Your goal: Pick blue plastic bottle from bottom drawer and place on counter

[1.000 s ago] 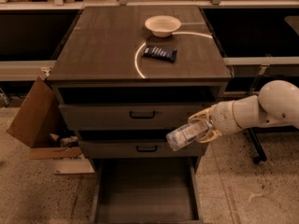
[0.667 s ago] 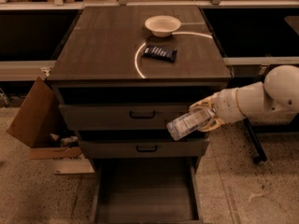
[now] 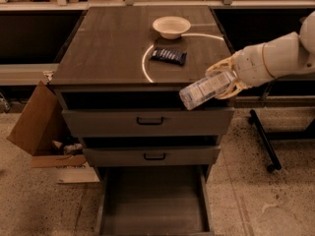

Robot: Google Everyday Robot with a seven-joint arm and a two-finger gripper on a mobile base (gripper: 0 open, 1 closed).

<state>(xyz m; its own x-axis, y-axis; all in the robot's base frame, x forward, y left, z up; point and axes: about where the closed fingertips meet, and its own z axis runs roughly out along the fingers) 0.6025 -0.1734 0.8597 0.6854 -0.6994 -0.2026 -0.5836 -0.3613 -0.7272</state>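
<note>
My gripper point(image 3: 224, 80) is shut on the blue plastic bottle point(image 3: 204, 90), a clear ribbed bottle held tilted with its lower end pointing down-left. It hangs in the air in front of the cabinet's right front corner, level with the counter's front edge. The white arm reaches in from the right. The bottom drawer point(image 3: 153, 200) is pulled open below, its plain floor bare. The counter point(image 3: 113, 48) is the dark wood top with a pale arc line.
A white bowl point(image 3: 171, 26) and a dark snack bar wrapper point(image 3: 168, 56) lie on the counter's back right. Two upper drawers with black handles point(image 3: 150, 121) stand slightly ajar. A cardboard box point(image 3: 39, 127) sits on the floor to the left. A black stand base point(image 3: 263, 139) is at the right.
The gripper has lifted the bottle up and a little right, from in front of the second drawer to the height of the counter's front edge.
</note>
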